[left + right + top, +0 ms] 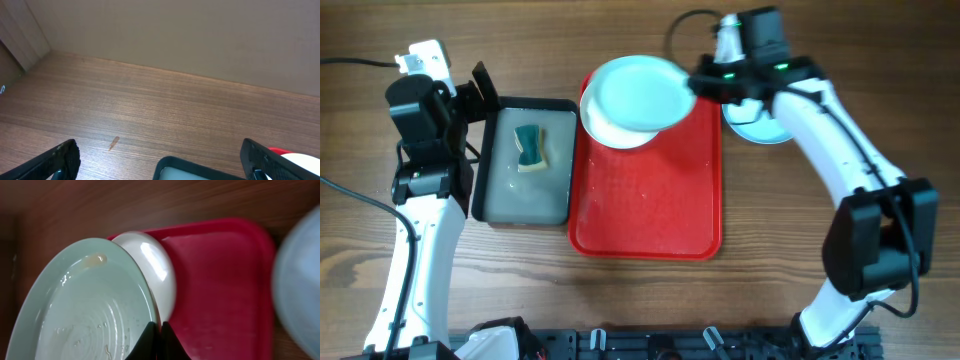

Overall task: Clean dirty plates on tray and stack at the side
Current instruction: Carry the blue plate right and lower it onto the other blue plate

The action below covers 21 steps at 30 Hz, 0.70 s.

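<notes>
The near half of the red tray (645,215) lies bare, speckled with what may be droplets. Just beside it on the left, the dark grey tray (510,205) holds a green-and-yellow sponge (530,148) in its far half. At the red tray's far left corner sits the white plate (605,130). The aqua plate (85,310) overlaps it from above and has a yellowish smear (95,259) near its rim. The right gripper (156,335) has its fingers clamped on that plate's right edge; whether it touches the white one is hard to tell. A second aqua plate (760,125) rests on the table (770,290) right of the tray's far corner. The left gripper (160,152) hovers over the grey tray's far edge, fingers wide apart, holding nothing.
</notes>
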Tool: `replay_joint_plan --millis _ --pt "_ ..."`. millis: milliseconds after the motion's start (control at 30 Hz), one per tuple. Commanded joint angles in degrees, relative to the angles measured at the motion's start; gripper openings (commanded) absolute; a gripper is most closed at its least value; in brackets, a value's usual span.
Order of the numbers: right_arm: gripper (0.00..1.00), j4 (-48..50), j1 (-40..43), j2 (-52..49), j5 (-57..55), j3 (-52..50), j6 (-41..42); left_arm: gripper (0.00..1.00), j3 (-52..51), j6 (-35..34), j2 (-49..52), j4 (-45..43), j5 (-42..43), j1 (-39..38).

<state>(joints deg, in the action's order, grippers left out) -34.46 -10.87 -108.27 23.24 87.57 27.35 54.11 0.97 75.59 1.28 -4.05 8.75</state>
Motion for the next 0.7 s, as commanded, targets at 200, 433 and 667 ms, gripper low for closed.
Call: replay_joint_plan --millis 200,433,667 --pt "0.04 -6.64 15.58 1.75 -22.95 -1.09 -3.39 1.00 0.70 -0.55 -0.26 -0.15 -0.55 0.37" --pt "0.04 0.44 19.63 1.70 -24.33 -7.91 -3.17 1.00 0.70 -0.55 -0.26 -0.15 -0.55 0.37" --pt "0.04 1.14 19.63 1.60 -24.37 -8.57 -3.17 1.00 0.70 -0.55 -0.26 -0.15 -0.55 0.37"
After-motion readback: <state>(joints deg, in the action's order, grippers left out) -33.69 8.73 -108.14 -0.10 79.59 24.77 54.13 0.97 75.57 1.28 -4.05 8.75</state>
